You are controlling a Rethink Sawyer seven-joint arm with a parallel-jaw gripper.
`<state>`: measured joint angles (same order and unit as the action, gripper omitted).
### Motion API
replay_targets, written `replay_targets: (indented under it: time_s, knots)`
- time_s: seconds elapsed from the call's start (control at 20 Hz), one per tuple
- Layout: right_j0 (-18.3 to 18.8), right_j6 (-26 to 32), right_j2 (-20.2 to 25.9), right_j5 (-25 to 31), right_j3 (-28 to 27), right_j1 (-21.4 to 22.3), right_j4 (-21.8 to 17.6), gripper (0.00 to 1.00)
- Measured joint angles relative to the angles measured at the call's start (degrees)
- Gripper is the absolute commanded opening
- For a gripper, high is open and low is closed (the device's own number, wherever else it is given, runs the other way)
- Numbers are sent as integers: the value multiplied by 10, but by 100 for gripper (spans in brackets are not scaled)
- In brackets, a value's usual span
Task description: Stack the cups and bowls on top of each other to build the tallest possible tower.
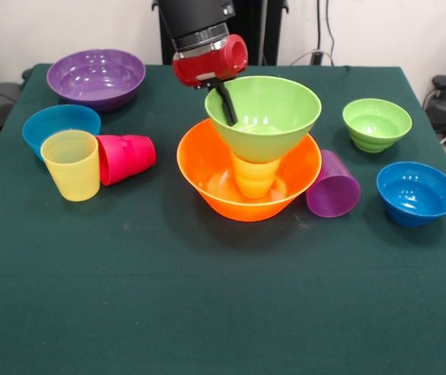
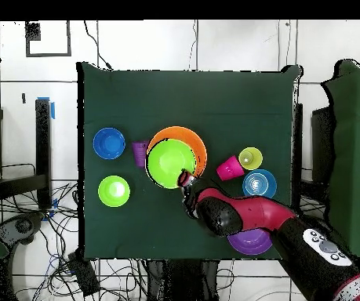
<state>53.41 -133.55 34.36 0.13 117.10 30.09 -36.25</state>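
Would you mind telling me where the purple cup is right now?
In the front view the purple cup lies on its side at the right of the large orange bowl, touching its rim, with a blue bowl further right.

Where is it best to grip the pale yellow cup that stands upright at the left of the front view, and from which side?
Probably by its rim, from above. The pale yellow cup stands upright, mouth open, so one finger could go inside and one outside the wall. The red-pink cup lies close beside it and the blue bowl stands behind, crowding a sideways approach.
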Motion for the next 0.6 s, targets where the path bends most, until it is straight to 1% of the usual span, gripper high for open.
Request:
replay_targets:
  time_s: [0.25, 0.6]
  knots:
    - [-7, 0, -7, -29, 0, -3, 0, 0]
    - [-8, 0, -14, -54, 0, -9, 0, 0]
